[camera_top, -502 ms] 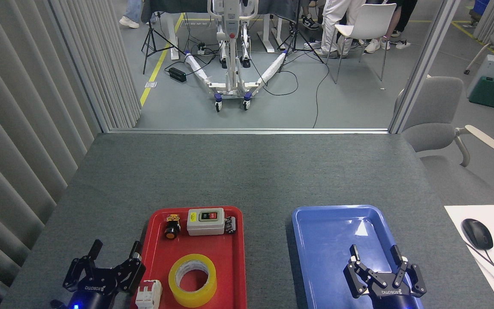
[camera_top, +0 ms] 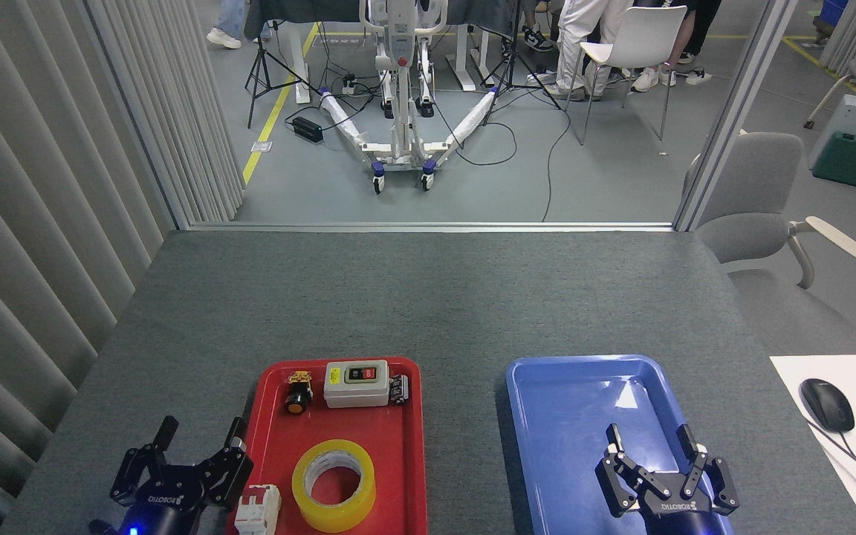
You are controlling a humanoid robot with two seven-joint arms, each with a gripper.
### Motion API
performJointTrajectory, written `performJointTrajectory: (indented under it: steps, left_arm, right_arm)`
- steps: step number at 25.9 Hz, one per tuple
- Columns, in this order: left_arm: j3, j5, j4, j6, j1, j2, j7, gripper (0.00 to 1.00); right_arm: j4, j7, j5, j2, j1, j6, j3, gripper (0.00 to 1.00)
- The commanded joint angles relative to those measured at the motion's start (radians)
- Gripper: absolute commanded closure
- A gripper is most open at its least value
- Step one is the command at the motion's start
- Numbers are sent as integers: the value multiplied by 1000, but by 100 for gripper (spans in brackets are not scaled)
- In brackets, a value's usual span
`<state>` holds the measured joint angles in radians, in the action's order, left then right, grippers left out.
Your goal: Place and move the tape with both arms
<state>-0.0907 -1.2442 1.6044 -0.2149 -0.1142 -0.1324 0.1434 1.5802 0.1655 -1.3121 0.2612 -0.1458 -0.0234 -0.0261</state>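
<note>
Tape [camera_top: 334, 484] — glossy yellow ring, flat on red tray [camera_top: 413, 446]

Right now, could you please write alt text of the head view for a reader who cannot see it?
A yellow tape roll lies flat in a red tray, with an empty blue tray to its right on a grey table. The open left gripper hovers beside the red tray and the open right gripper over the blue one.

Single view: head-mounted camera, looking forward and steeply down. Grey surface [camera_top: 428, 297] fills middle of frame, seen from near. Both arm ends enter at bottom edge, left at lower left, right at lower right, close to lens. Upper frame reaches over far surface edge to floor [camera_top: 606, 171] beyond, well off. No second view; no overlap.
</note>
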Motion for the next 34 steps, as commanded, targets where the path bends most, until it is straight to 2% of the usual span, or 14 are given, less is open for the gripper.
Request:
performJointTrajectory:
  steps: [1,3,4,5,7,11,13,15,18,23,34]
  left_arm:
    - [2,2,15,5,8,-1,-10,0]
    - [6,5,15,12,34,-3,-77,0]
    - [17,5,14,11,57,-7,-151,0]
    - [32,5,14,9,74,-9,-238,0]
    - [69,5,22,0,108,-15,-485,0]
    - [120,5,57,-23,199,-64,-949,0]
    - [166,8,58,-38,251,-93,-1107,0]
    - [226,8,57,-69,315,-116,-1206,0]
    - [279,8,9,-138,403,-127,-1275,0]
    - [396,9,-238,-268,551,-133,-1292,0]
    - [413,6,-371,-314,596,-116,-1315,0]
  right_arm:
    - [0,0,-6,1,0,-1,0,0]
    - [-2,0,-6,3,0,-1,2,0]
    - [-3,0,-6,4,0,-1,2,0]
    - [-3,0,-6,4,0,-1,0,0]
    - [-3,0,-6,6,0,-1,2,0]
    - [-5,0,-6,9,0,-1,0,0]
    - [-6,0,-6,9,0,-3,0,0]
    - [-6,0,-6,10,0,-3,0,0]
    - [-8,0,-6,10,0,-1,0,0]
    - [-11,0,-6,12,2,-3,2,0]
    - [-12,0,-24,12,2,-9,-2,0]
